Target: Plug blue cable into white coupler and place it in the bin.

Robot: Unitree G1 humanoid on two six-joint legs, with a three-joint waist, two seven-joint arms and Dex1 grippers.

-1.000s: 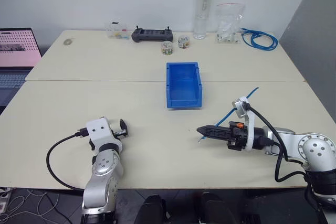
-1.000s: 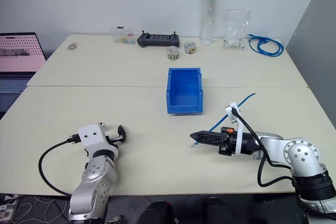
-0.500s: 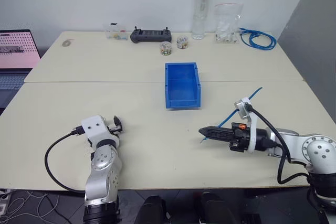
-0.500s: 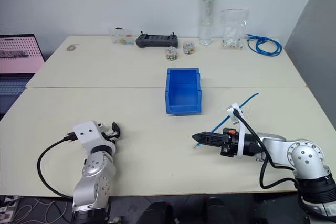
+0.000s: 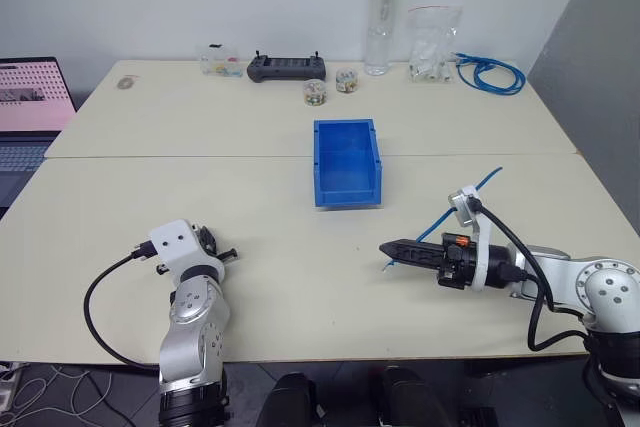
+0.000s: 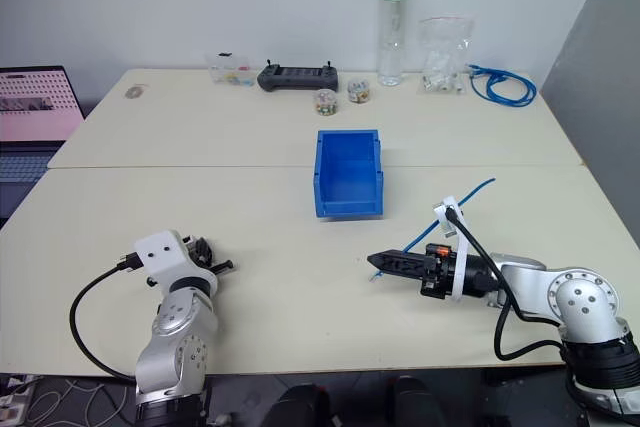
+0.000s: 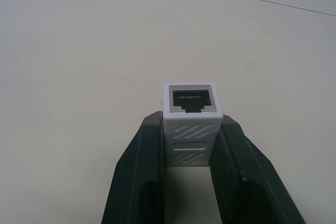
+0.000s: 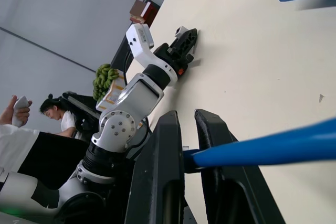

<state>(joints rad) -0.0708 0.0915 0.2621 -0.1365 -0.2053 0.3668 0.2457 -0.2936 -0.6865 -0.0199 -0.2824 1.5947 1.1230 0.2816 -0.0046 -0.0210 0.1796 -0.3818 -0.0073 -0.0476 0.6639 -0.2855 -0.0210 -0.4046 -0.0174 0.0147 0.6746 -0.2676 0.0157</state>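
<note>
I have the left gripper [image 7: 191,129] clamped on the white coupler [image 7: 190,124]. In the left wrist view the two black fingers [image 7: 137,171] press against its opposite ribbed sides, and the block stands upright between them, its long axis running across the fingers. Its dark socket face points up, with the row of contacts visible inside. From the head camera the left gripper [image 5: 215,247] sits low over the near left part of the table [image 5: 150,147], aimed toward the middle of the table; I cannot tell whether the coupler touches the surface.

The right gripper [image 5: 392,248] is pinched on the blue cable [image 5: 470,197]. In the right wrist view its fingers [image 8: 157,171] squeeze the cable [image 8: 262,150] close to its end; I cannot make out the plug itself. From the pinch, the strand's free length trails back in a gentle curve, rising past the wrist toward the far right. The right gripper lies about level over the near right part of the table, tips pointing left toward the left gripper, well apart from it.

The bin [image 5: 347,161] stands at table centre, beyond the gap between the two grippers, long axis running away from me, lower lip on the near side.
</note>
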